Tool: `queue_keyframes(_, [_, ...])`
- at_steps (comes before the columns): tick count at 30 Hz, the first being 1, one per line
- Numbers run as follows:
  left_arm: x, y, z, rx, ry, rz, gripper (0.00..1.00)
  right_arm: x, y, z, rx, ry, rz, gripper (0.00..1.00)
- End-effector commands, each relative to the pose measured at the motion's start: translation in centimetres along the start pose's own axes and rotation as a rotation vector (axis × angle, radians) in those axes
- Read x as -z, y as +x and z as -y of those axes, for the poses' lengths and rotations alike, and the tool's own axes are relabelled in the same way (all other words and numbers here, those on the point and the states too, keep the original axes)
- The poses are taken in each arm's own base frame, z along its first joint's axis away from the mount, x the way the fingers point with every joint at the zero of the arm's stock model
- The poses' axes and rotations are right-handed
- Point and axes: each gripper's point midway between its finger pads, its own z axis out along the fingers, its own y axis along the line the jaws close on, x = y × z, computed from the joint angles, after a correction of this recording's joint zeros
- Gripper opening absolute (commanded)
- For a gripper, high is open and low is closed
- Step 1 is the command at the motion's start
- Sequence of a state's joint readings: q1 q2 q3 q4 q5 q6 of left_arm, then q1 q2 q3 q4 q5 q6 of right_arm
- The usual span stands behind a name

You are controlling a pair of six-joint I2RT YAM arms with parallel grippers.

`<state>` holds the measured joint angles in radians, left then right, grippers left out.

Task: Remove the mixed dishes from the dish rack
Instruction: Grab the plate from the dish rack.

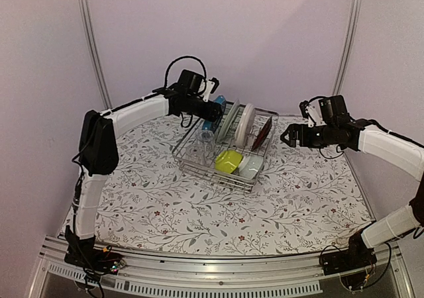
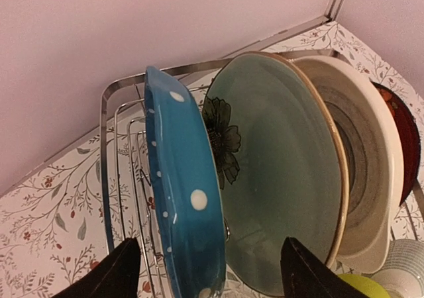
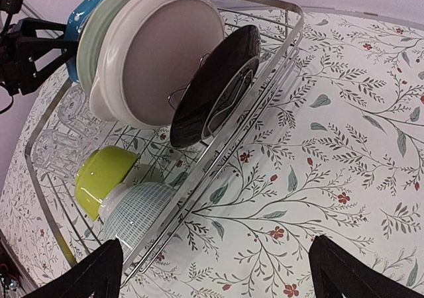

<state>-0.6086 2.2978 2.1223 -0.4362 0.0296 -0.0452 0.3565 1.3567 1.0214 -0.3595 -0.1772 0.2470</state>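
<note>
Plate, round, blue with white dots [image 2: 184,198], upright at end of rectangular silver wire dish rack [image 2: 104,152], between spread left fingers [image 2: 112,275], untouched. Right fingers [image 3: 93,275] wide apart, empty, above floral-patterned surface [image 3: 344,146] beside rack.
</note>
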Motion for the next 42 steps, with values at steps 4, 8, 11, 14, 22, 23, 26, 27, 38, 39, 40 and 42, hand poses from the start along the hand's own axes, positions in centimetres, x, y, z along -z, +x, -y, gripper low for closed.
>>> queue_keyframes(4, [-2.1, 1.0, 0.3, -0.091, -0.086, -0.04, 0.63, -0.2, 0.7, 0.8, -0.016, 0.024, -0.021, 0.99])
queue_keyframes(8, [-2.8, 1.1, -0.1, -0.091, -0.127, -0.051, 0.56, -0.2, 0.9, 0.9, -0.017, 0.027, -0.023, 0.99])
queue_keyframes(11, [-3.1, 1.1, -0.1, -0.079, -0.129, -0.05, 0.51, -0.2, 1.0, 1.0, -0.017, 0.029, -0.023, 0.99])
queue_keyframes(14, [-3.6, 1.3, -0.1, -0.054, -0.127, -0.054, 0.47, -0.2, 1.1, 1.2, -0.018, 0.033, -0.023, 0.99])
queue_keyframes(22, [-4.9, 2.0, 0.3, -0.019, -0.118, -0.06, 0.38, -0.1, 1.3, 1.3, -0.02, 0.039, -0.025, 0.99])
queue_keyframes(23, [-5.0, 2.1, 0.2, -0.018, -0.128, -0.062, 0.37, -0.1, 1.3, 1.4, -0.021, 0.039, -0.025, 0.99])
queue_keyframes(26, [-5.3, 2.2, -0.3, -0.02, -0.165, -0.065, 0.35, -0.2, 1.5, 1.5, -0.023, 0.042, -0.029, 0.99])
queue_keyframes(27, [-5.3, 2.2, -0.5, -0.022, -0.176, -0.065, 0.34, -0.2, 1.6, 1.6, -0.024, 0.044, -0.03, 0.99])
queue_keyframes(38, [-5.1, 1.4, -0.1, -0.004, -0.166, -0.041, 0.15, -0.2, 1.5, 1.7, -0.026, 0.046, -0.03, 0.99])
queue_keyframes(39, [-4.9, 1.1, -0.1, -0.001, -0.164, -0.034, 0.14, -0.2, 1.5, 1.8, -0.028, 0.046, -0.029, 0.99])
queue_keyframes(40, [-4.7, 0.8, -0.1, 0.001, -0.164, -0.025, 0.13, -0.2, 1.5, 1.7, -0.026, 0.046, -0.03, 0.99])
queue_keyframes(42, [-4.3, 0.0, 0.1, 0.003, -0.163, -0.007, 0.11, -0.2, 1.4, 1.7, -0.027, 0.044, -0.026, 0.99])
